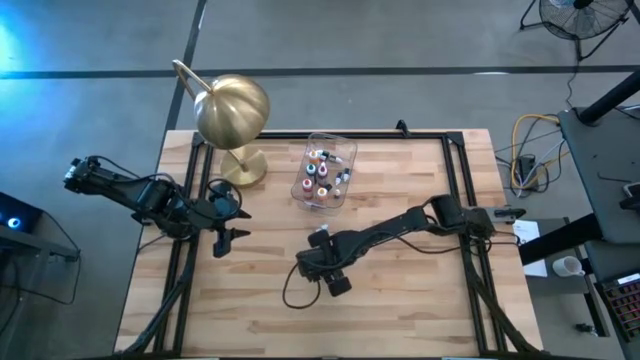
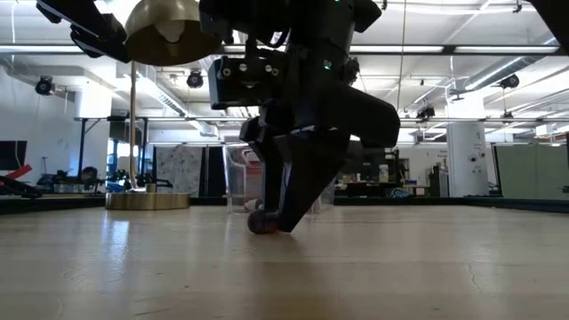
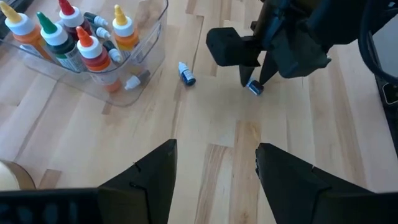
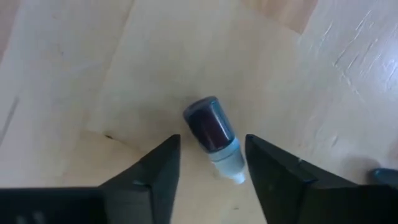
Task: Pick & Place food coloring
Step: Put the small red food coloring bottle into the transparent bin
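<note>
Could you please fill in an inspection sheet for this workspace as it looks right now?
Surface: wooden table, bare planks.
Job's things: food coloring bottles upright in the clear tub; a dark bottle lies on the wood between the right gripper's fingers; another small bottle lies loose near the tub.
Clutter: brass dome lamp beside the tub.
Grippers: right gripper down at the table, fingers either side of the dark bottle, not touching; left gripper open, waiting at the left.
Cables: black cable looped by the right arm.
Surroundings: floor fan, open workshop.
</note>
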Controlling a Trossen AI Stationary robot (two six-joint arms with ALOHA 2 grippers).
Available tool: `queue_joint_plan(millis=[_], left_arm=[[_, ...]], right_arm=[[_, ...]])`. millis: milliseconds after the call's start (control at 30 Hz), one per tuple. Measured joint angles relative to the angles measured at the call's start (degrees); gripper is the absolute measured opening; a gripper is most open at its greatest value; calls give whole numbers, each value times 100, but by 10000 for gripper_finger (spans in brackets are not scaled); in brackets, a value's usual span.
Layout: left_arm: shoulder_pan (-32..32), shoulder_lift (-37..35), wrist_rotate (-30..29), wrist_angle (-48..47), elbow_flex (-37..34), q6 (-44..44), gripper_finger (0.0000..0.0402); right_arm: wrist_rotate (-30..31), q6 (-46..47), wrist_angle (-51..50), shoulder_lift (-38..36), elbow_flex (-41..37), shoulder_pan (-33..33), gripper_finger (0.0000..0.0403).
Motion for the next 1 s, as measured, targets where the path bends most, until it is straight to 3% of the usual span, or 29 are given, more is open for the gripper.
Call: queue_joint_plan(millis=[333,600,667,833,1000], left_arm=[[4,24,-84,39,0,-67,192],[4,24,-241,72,0,-84,192],[4,24,-299,100,0,-52,192],[3,24,-310,105,0,-21,192],[2,26,-308,107,0,-122,192]], right_arm=[[-151,821,4,0,0,-42,71],[23,2365,6,-263,0,-198,64],[453,2550,-19,-448,0,-206,67],[2466,2754,-473,-1121,2,-260,73],[3424,3688,-758,-1795,-2,-623,83]])
